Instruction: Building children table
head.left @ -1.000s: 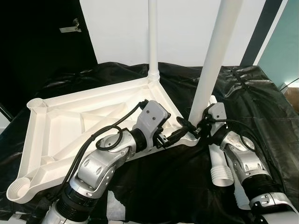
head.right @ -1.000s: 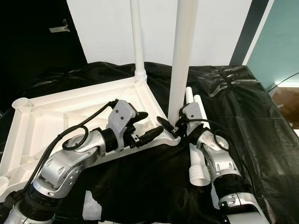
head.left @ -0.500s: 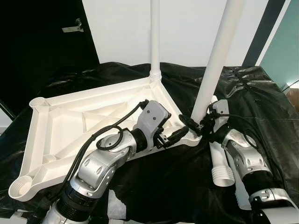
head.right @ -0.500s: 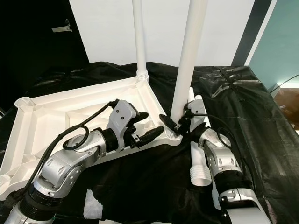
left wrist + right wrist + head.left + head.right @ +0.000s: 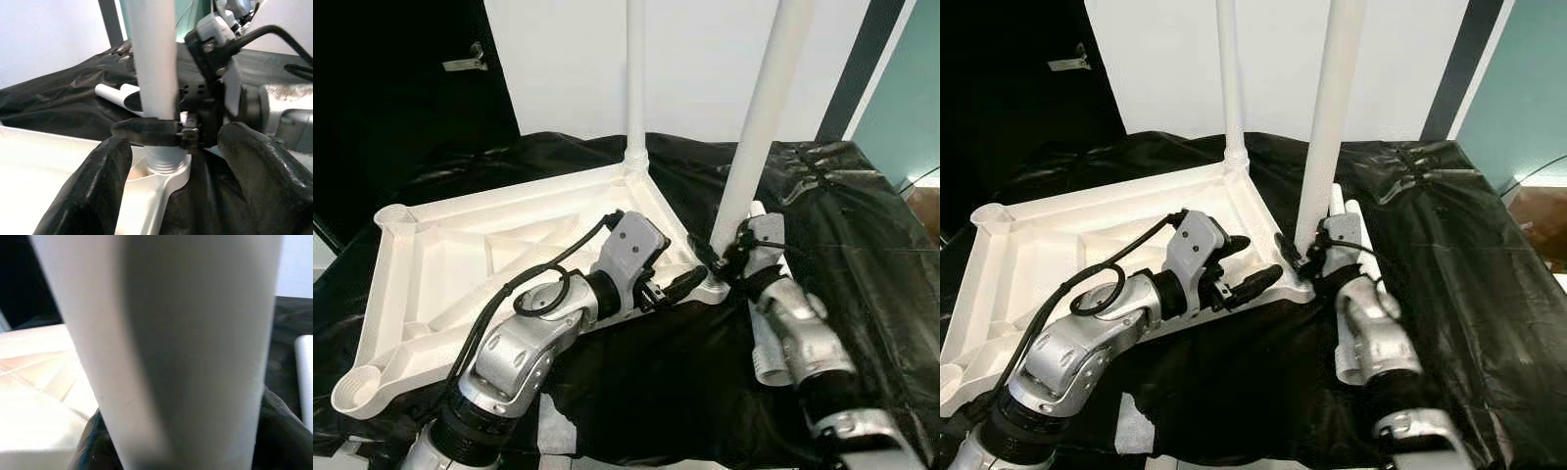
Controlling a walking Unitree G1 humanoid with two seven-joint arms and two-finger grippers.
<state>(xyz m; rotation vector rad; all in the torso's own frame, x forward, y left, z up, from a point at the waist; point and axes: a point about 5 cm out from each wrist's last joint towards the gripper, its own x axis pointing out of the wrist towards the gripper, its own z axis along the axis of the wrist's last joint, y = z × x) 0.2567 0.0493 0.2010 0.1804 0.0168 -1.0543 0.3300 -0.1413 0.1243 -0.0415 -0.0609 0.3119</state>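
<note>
With the right gripper pinching the near leg above the tabletop's corner socket and the left gripper spread beside it, seating likely required a plumb, twisting push.

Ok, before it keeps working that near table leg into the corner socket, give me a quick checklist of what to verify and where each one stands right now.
1. Right gripper closed around the near leg close to its base: ok.
2. Near leg's threaded end in the corner socket: in, but fully seated: cannot tell.
3. Near leg upright: not ok, it leans compared with the far leg.
4. Left gripper steadying the tabletop: cannot tell; its fingers are open beside the corner.
5. Spare legs on the black sheet out of the way: not ok, they lie under the right arm.
</note>
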